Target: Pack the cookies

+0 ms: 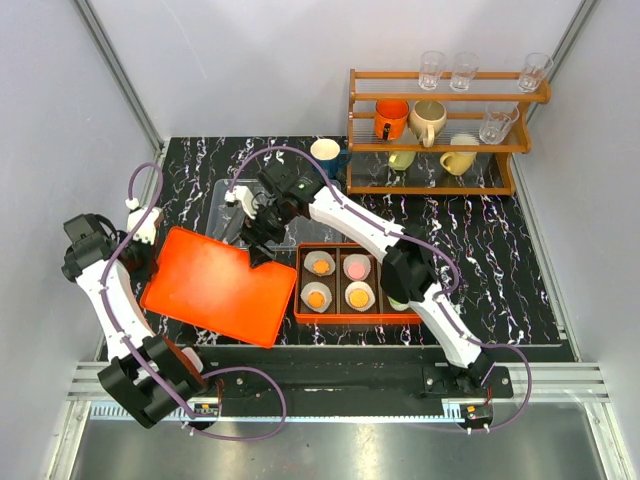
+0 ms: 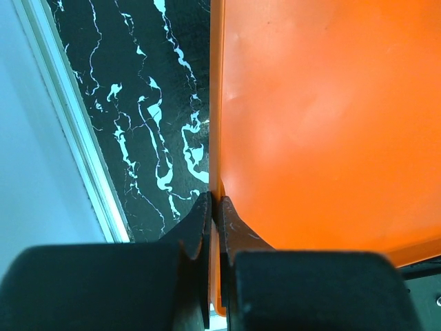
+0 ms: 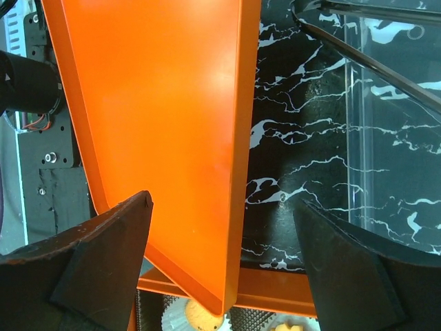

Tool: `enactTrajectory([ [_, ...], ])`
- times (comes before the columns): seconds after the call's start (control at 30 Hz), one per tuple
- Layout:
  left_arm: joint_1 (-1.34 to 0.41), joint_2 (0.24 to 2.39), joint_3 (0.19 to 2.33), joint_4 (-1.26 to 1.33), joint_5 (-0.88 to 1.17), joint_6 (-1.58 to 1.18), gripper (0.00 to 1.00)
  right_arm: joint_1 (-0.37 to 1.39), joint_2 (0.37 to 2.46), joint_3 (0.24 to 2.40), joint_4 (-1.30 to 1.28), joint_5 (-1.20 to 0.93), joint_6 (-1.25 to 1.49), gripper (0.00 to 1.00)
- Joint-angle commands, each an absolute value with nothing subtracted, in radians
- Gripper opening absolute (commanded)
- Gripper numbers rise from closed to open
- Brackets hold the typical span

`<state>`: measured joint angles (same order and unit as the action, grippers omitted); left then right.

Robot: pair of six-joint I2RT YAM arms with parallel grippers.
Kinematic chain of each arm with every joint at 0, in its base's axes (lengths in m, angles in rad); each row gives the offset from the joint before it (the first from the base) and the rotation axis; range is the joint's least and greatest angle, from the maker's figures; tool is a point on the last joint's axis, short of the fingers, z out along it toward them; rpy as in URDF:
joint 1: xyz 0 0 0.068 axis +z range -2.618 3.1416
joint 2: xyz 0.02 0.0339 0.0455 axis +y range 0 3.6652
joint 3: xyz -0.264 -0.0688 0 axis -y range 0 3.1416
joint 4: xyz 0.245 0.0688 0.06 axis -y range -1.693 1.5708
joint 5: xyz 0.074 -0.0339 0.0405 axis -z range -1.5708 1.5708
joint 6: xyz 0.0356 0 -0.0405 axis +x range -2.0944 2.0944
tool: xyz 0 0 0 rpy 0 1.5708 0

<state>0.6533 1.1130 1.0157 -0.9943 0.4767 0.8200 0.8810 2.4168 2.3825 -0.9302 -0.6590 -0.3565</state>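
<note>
An orange box [image 1: 340, 318] holds cookies in white liners: an orange one [image 1: 319, 266], a pink one [image 1: 357, 267], another orange one and a yellow one. My right arm hides the box's right end. A flat orange lid [image 1: 215, 283] hangs tilted left of the box. My left gripper [image 1: 150, 262] is shut on the lid's left edge [image 2: 215, 207]. My right gripper [image 1: 262, 238] is open, its jaws wide around the lid's far right corner [image 3: 223, 200] without touching it. An orange cookie [image 3: 198, 317] shows below the lid's corner.
A clear plastic container [image 1: 235, 205] lies behind the lid, also in the right wrist view [image 3: 393, 138]. A white and blue cup [image 1: 326, 152] stands at the back. A wooden rack [image 1: 440, 130] with mugs and glasses stands at the back right.
</note>
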Motion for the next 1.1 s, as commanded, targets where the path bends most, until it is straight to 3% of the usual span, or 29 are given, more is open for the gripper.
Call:
enactTrajectory([
  [0.0, 0.652, 1.072, 1.071, -0.985, 0.564, 0.811, 0.00, 0.894, 2.441, 2.448, -0.948, -0.710, -0.399, 0.93],
  [0.37, 0.655, 1.046, 1.081, -0.985, 0.594, 0.792, 0.00, 0.913, 2.480, 2.461, -1.003, -0.805, -0.449, 0.94],
  [0.63, 0.655, 1.035, 1.071, -0.962, 0.607, 0.765, 0.00, 0.934, 2.479, 2.459, -1.051, -0.853, -0.485, 0.88],
  [0.87, 0.655, 1.022, 1.066, -0.951, 0.606, 0.759, 0.00, 0.939, 2.464, 2.459, -1.058, -0.839, -0.482, 0.60],
  [1.07, 0.655, 1.016, 1.081, -0.951, 0.600, 0.758, 0.00, 0.942, 2.441, 2.479, -1.075, -0.812, -0.472, 0.22],
])
